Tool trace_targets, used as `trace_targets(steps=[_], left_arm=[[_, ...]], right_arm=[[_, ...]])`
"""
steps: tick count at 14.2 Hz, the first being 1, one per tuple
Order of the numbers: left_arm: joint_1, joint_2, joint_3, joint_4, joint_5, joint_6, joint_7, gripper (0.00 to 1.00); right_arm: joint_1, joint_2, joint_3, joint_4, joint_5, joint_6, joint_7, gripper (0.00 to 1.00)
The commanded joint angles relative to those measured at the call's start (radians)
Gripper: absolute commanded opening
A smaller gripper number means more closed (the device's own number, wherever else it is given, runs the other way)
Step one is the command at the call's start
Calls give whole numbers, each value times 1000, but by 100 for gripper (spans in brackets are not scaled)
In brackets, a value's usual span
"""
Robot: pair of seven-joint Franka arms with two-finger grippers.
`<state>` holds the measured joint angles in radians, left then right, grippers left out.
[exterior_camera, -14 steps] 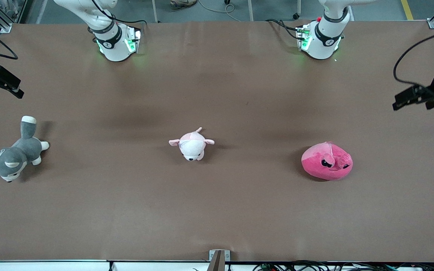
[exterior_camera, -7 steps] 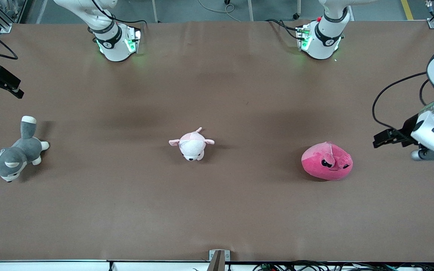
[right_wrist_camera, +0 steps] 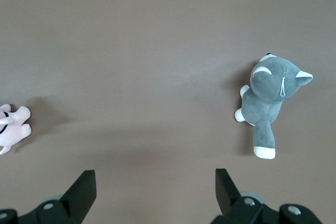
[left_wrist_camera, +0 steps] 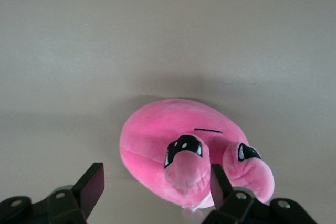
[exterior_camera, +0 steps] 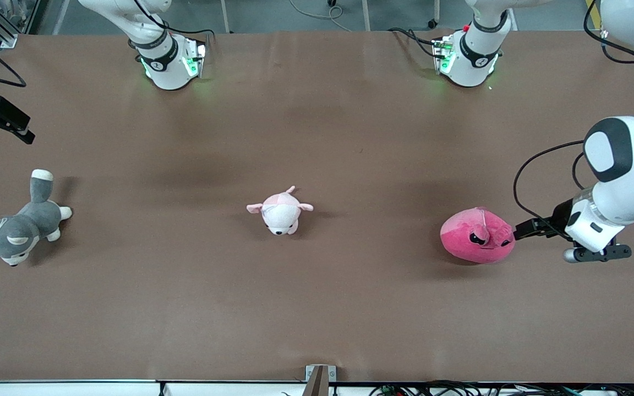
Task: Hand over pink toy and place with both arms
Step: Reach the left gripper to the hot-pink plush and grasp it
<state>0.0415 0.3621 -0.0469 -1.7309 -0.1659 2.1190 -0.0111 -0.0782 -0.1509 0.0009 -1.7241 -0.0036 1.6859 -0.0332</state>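
The hot-pink toy (exterior_camera: pixel 476 239) lies on the table toward the left arm's end, its black eyes facing the front camera. My left gripper (exterior_camera: pixel 522 229) is open, still well above the table, over the toy's side toward the left arm's end of the table. In the left wrist view the toy (left_wrist_camera: pixel 173 135) fills the middle, and one of its ears lies between my open fingers (left_wrist_camera: pixel 156 182). My right gripper (exterior_camera: pixel 2 136) is open and empty, and waits above the right arm's end of the table. It also shows in the right wrist view (right_wrist_camera: pixel 155 182).
A pale pink-and-white plush (exterior_camera: pixel 279 212) lies at the table's middle and shows at the edge of the right wrist view (right_wrist_camera: pixel 13 127). A grey-and-white husky plush (exterior_camera: pixel 17 228) lies at the right arm's end, under the right wrist camera (right_wrist_camera: pixel 270 95).
My left arm has swung in from the table's end and come down, bringing its open gripper near the pink toy but still well above it. The right arm and the toys have not moved.
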Motion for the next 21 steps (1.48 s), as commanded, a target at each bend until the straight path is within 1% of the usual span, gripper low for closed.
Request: trace_targets(steps=[1, 4, 5, 6, 7, 8, 10, 11, 12, 13, 15, 17, 18, 20, 21], left_arm=[[-3, 23, -2, 5, -64, 28, -7, 88], [-5, 37, -16, 4, -69, 45, -7, 87], [-5, 47, -16, 2, -69, 47, -6, 84], [-5, 49, -18, -12, -69, 47, -4, 75], [-3, 49, -18, -18, -69, 47, -3, 70], [-5, 51, -18, -18, -69, 47, -3, 61], [-5, 61, -19, -15, -69, 47, -3, 40], [-6, 61, -21, -13, -69, 47, -1, 25], [-8, 57, -31, -12, -69, 47, -9, 14], [-8, 52, -37, -10, -69, 45, -12, 8], [-6, 34, -53, -4, -69, 38, -13, 3], [-5, 14, -76, 11, -69, 33, -53, 1], [-5, 2, -91, 28, -67, 15, -84, 1], [-5, -8, -137, 83, -63, -28, -165, 1], [-5, -9, -163, 127, -57, -68, -225, 1]], right_arm=[[5, 1, -4, 3, -19, 0, -7, 100], [5, 2, -4, 3, -19, 0, -7, 100], [5, 2, -4, 3, -19, 0, -7, 100], [5, 2, -4, 3, -19, 0, -7, 100], [3, 2, -4, 3, -19, 0, -7, 100], [3, 2, -4, 3, -19, 0, -7, 100], [6, 2, -4, 3, -19, -2, -7, 100], [6, 2, -4, 3, -19, -2, -7, 100], [5, 2, -4, 3, -19, 1, -5, 100], [-2, 4, -7, 8, -9, 8, -2, 100], [11, 8, -5, 15, -4, -3, -2, 100], [3, 10, -7, 17, 2, 9, 4, 100], [6, 14, -10, 24, 28, 2, -1, 100], [18, 13, -2, 35, 33, -6, 3, 100], [18, 11, -2, 40, 37, -20, 1, 100]])
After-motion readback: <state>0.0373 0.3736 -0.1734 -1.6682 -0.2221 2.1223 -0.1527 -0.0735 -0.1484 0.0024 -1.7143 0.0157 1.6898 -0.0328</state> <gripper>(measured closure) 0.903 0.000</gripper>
